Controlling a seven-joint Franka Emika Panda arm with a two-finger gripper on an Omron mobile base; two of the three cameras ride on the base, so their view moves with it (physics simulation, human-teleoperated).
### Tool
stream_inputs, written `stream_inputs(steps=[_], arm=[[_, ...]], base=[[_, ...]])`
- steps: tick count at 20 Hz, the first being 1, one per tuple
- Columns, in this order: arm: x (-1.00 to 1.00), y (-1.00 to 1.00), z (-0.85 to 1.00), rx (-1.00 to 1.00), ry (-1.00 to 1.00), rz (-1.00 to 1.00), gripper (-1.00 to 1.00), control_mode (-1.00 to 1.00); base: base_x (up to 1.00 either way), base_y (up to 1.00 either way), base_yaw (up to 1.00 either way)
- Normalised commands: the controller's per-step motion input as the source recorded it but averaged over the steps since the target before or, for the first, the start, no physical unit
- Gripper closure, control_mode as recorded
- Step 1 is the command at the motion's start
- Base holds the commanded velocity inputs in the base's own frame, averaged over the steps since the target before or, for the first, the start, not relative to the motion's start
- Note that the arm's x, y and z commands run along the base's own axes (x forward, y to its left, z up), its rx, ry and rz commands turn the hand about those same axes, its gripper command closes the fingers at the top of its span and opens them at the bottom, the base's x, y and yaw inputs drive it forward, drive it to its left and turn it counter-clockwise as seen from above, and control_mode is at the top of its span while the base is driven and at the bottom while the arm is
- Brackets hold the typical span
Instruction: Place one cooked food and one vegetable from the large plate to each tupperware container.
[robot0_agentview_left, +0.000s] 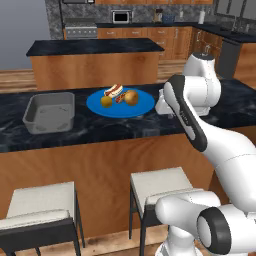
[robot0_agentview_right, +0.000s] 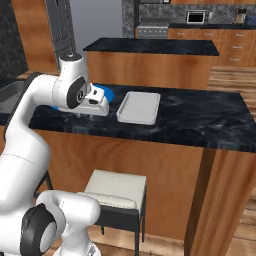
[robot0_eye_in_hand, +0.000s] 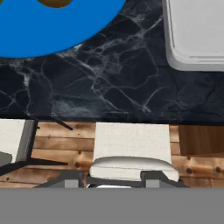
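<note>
Both jaws of the gripper (robot0_eye_in_hand: 110, 179) read as wide apart, nothing between them; the tips barely show at the bottom of the hand view, so empty is a judgement. The hand hangs over the front edge of the dark marble counter (robot0_agentview_right: 200, 120), between the large plate (robot0_agentview_left: 145, 104) and the shallow tray (robot0_agentview_right: 139, 107), touching neither; a stool seat (robot0_eye_in_hand: 131, 140) lies below it.

All four foods sit on the plate: two hot dogs (robot0_agentview_left: 113, 90) toward the back, the yellow-olive ball (robot0_agentview_left: 106, 101) at the front left, the golden-brown ball (robot0_agentview_left: 131, 97) at the right; they are bunched close, some touching. The deep grey tub (robot0_agentview_left: 35, 117) stands just beside the plate on the far side from the tray. Both containers look empty, so my guess is the task is at its start.

Risks:
- Jaws must stay open during any descent; going down closed would shove food, not grab it.
- Round balls can roll off the flat plate if nudged, and the crowding makes a nudge likely.
- A finger landing between neighbours may pinch two items or knock a hot dog out of place.
- The tub wall is high; a low carry could clip its rim.
- Pairing error: two of one kind in a single container.
</note>
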Motion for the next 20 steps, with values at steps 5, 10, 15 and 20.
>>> stream_inputs(steps=[5, 10, 15, 20], arm=[[0.0, 0.0, 0.0, 0.0, 0.0, 0.0, -1.0, 1.0], [0.0, 0.0, 0.0, 0.0, 0.0, 0.0, -1.0, 1.0], [0.0, 0.0, 0.0, 0.0, 0.0, 0.0, -1.0, 1.0], [0.0, 0.0, 0.0, 0.0, 0.0, 0.0, -1.0, 1.0]], base=[[0.0, 0.03, 0.0], [0.0, 0.55, 0.0], [0.02, 0.91, 0.0], [0.35, 0.08, 0.0]])
